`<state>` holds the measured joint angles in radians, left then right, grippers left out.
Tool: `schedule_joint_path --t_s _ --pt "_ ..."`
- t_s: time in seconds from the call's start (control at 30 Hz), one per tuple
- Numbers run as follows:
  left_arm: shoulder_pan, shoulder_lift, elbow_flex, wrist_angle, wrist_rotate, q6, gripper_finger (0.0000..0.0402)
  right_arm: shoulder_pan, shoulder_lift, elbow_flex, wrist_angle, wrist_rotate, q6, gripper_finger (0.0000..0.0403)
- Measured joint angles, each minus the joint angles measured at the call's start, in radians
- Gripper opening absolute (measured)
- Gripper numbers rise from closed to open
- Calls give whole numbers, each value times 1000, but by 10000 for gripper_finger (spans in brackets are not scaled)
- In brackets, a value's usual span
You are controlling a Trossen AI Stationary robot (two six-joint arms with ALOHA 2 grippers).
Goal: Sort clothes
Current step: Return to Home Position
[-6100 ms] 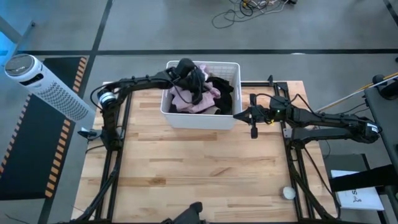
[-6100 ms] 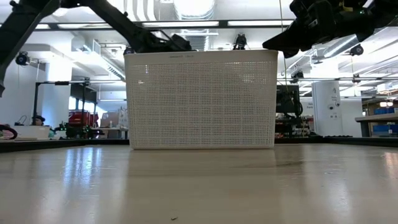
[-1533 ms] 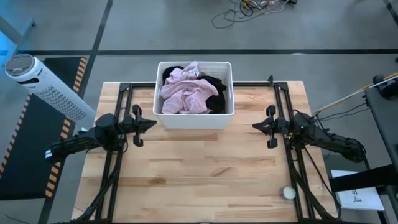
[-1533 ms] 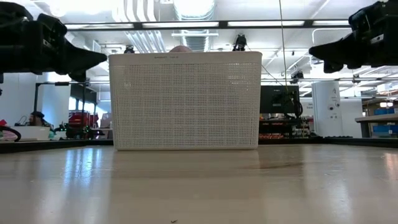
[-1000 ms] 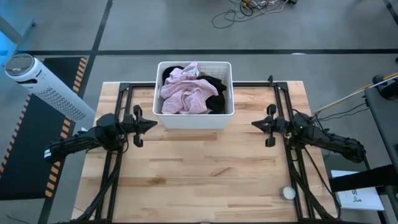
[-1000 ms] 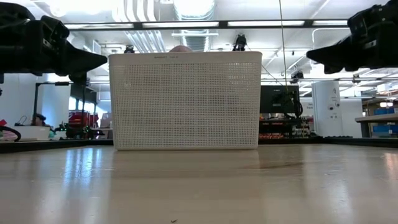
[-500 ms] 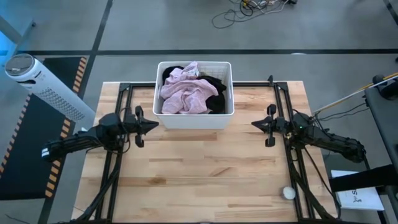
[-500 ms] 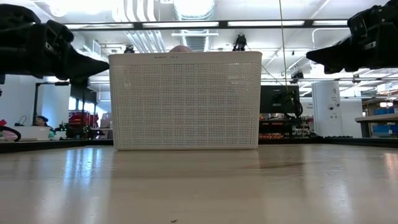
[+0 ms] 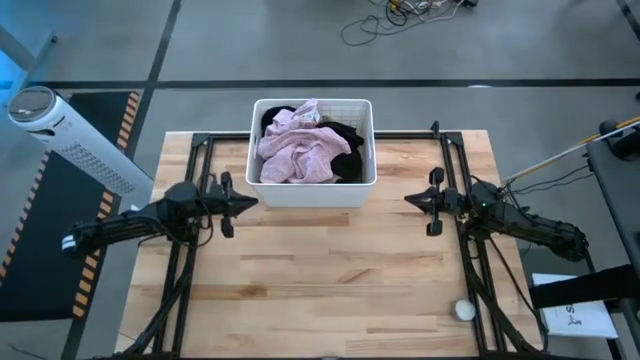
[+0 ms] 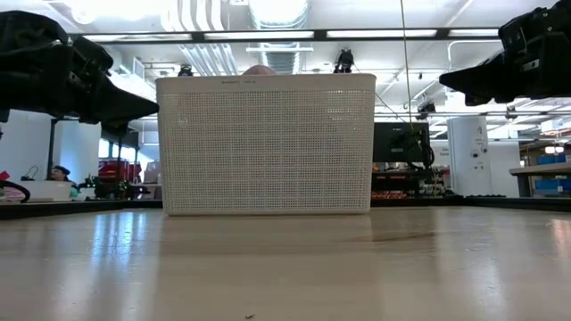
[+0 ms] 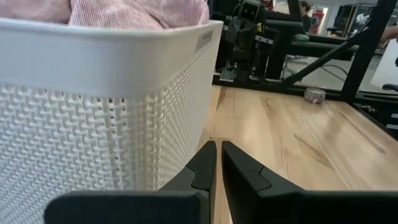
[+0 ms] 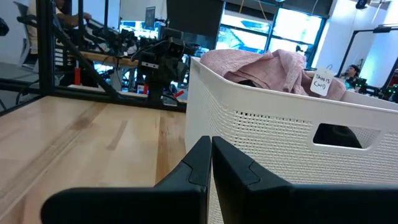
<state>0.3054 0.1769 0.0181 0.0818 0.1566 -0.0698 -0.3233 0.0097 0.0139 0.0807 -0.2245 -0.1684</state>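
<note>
A white lattice-sided basket (image 9: 312,190) stands at the table's far middle. A pale pink shirt (image 9: 297,150) lies on top inside it, with black pieces (image 9: 345,135) beside it. The shirt also shows in the left wrist view (image 11: 124,11) and in the right wrist view (image 12: 267,65). My left gripper (image 9: 250,201) is shut and empty just left of the basket's near left corner. My right gripper (image 9: 409,200) is shut and empty to the right of the basket's near right corner.
A small whitish roll (image 9: 464,310) lies near the table's near right corner. A white perforated cylinder (image 9: 70,135) stands off the table's left. The wood table top (image 9: 320,290) is bare in front of the basket.
My left gripper has pulled back out of the basket, a long way to the left. My right gripper has moved a short way to the right, away from the basket.
</note>
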Motion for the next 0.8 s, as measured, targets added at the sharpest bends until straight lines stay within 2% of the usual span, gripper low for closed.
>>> schedule_joint_path --t_s 0.8 --pt "0 111 0 0 0 1 27 0 6 0 0 0 1 0"
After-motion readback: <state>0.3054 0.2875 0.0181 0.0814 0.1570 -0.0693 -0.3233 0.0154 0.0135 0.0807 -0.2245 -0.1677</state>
